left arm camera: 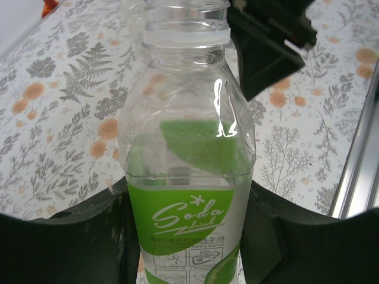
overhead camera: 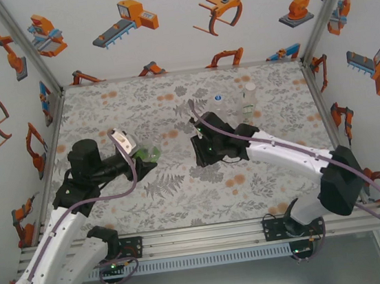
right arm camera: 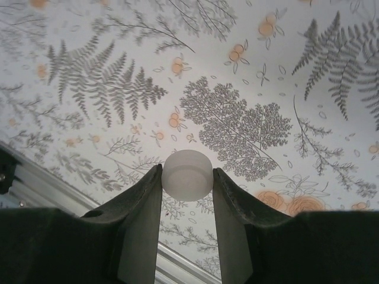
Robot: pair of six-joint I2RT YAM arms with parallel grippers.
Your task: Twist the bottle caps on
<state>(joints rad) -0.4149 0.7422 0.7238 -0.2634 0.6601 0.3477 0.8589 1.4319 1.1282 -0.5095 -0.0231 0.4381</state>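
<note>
Floral tabletop (overhead camera: 184, 205): left of centre, the left gripper (overhead camera: 145, 157) clamps the green-label bottle (left arm camera: 189, 177); the right gripper (right arm camera: 187, 182) pinches a white cap (right arm camera: 187, 168) nearby. Cap should seat squarely on the neck (left arm camera: 186, 35) before twisting.

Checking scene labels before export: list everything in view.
green-label bottle: 1, clear with a green label, held by the left tool, neck uncapped
white cap: 1, white, between the right tool's fingers
plain bottle: 1, clear, far centre of the table
blue cap: 1, blue, on top of the plain bottle
slim bottle: 1, clear, just right of the plain bottle
table: 1, floral-print surface
walls: white, orange robot prints
left tool: 1, black, shut on the green-label bottle
right tool: 1, black, shut on the white cap
</note>
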